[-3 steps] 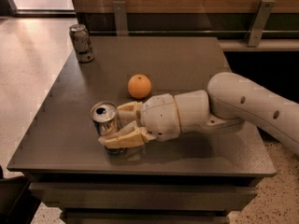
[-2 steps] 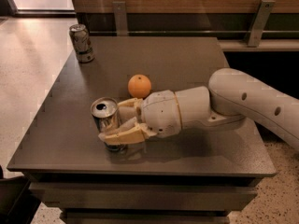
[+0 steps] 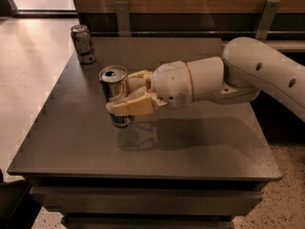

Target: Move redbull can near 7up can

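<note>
The redbull can (image 3: 114,81), slim with a shiny silver top and a blue lower body, is held upright in my gripper (image 3: 120,100). The cream fingers (image 3: 136,106) are closed around its middle. The can hangs above the table, with its shadow on the surface just below. The 7up can (image 3: 83,43), wider and silvery-grey with dark markings, stands upright at the table's back left corner, some way beyond and left of the held can.
The dark grey table (image 3: 200,142) has its left edge close to the 7up can and its front edge below the gripper. My white arm (image 3: 248,70) reaches in from the right. A wooden wall with metal brackets (image 3: 122,14) runs behind.
My gripper has lifted the redbull can off the table and carried it toward the back, closer to the 7up can. The orange that lay behind the gripper is now hidden.
</note>
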